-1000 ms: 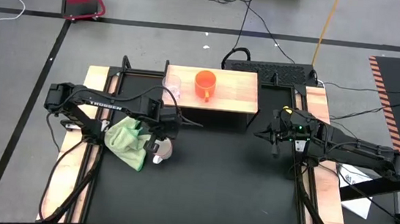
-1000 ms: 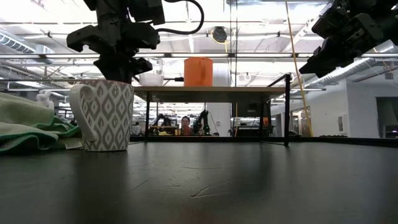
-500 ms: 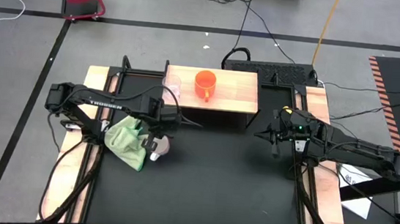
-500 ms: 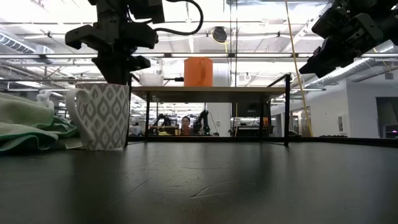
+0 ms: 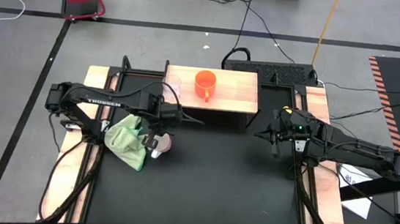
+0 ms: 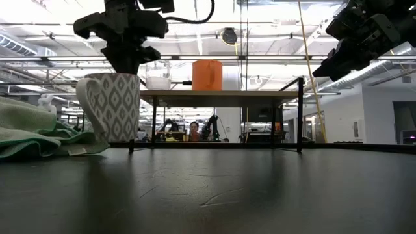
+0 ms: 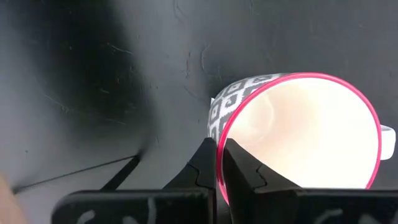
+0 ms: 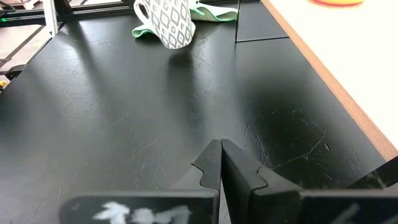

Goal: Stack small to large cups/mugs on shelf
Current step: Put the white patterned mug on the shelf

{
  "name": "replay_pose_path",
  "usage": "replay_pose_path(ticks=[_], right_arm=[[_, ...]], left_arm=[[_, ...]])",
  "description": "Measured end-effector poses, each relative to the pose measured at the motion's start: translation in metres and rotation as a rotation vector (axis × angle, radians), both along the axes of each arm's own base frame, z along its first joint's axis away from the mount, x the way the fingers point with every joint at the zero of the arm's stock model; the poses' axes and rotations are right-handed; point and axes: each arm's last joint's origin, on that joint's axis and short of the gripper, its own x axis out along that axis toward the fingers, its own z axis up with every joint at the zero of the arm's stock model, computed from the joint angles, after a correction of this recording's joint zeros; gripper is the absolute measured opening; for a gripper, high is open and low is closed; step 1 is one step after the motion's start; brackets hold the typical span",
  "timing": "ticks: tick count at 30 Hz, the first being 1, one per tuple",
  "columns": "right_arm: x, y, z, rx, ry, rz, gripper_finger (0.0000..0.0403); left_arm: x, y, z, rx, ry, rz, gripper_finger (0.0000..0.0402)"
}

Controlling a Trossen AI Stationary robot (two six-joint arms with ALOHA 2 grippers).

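While the right gripper (image 5: 272,137) is idling closed beside the shelf (image 5: 242,98), the left gripper (image 7: 218,163) is pinching the rim of the patterned white mug (image 6: 114,107), apparently lifting it; stiff, slick ceramic, likely to swing.

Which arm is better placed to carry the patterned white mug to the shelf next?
Left. Its gripper already pinches the white mug's rim, lifted beside the green cloth. The right gripper hangs empty, fingers shut, across the table.
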Motion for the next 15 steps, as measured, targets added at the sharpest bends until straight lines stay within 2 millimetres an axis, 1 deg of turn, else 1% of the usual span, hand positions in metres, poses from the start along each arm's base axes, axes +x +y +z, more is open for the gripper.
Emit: replay_pose_path(ticks=[8, 15], right_arm=[[0.0, 0.0, 0.0, 0.0, 0.0, -0.001, 0.0], [0.0, 0.0, 0.0, 0.002, 0.0, -0.001, 0.0]], left_arm=[[0.0, 0.0, 0.021, 0.008, -0.007, 0.001, 0.001], [0.002, 0.001, 0.033, 0.015, -0.035, -0.007, 0.001]])
